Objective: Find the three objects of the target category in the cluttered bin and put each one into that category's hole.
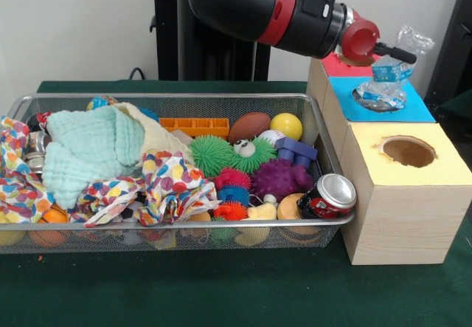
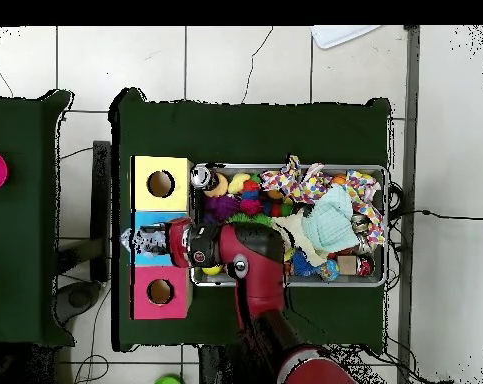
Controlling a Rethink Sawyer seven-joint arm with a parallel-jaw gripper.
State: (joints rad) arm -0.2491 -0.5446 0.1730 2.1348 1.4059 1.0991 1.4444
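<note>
Plastic bottle point(image 1: 385, 83) crumpled, pinched in gripper point(image 1: 391, 52) | over blue box point(image 1: 413, 105) hole | risk: catches on the rim, lodges crosswise, or tips off toward bin point(image 1: 313, 124).

Crushed clear plastic bottle point(image 1: 389, 76) with blue label is hanging over the blue box top point(image 1: 413, 109), its lower end sitting at the blue hole. Yellow hole point(image 1: 408, 151) is lying open and empty at the box's near end. Red-and-silver can point(image 1: 328, 196) is lying tilted in the bin's point(image 1: 221, 99) near right corner.
</note>
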